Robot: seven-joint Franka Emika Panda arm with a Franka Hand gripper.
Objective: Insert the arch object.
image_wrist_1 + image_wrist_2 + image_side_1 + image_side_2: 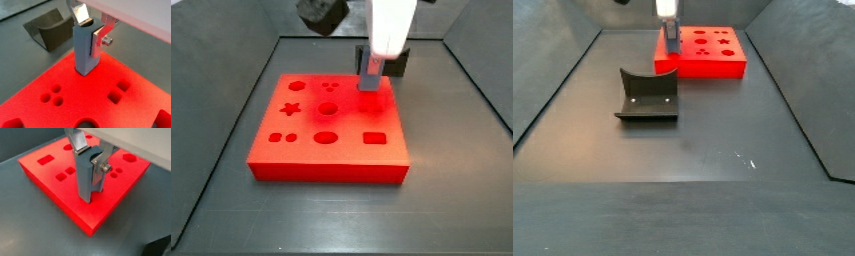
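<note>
My gripper (90, 30) is shut on the arch object (85, 55), a grey-blue block held upright with its U-shaped notch up between the fingers. It also shows in the other wrist view, gripper (90, 158) and arch object (85, 180). The block's lower end meets the top of the red board (80, 95) near one corner. I cannot tell whether it sits in a hole. In both side views the gripper (372, 66) (669, 25) holds the arch object (370, 80) (671, 41) over the board (305, 160) (714, 65).
The board (57, 190) has several shape holes around the block. The fixture (647, 95) stands on the dark floor apart from the board, and also shows in a wrist view (50, 31) and a side view (322, 14). Dark walls enclose the floor.
</note>
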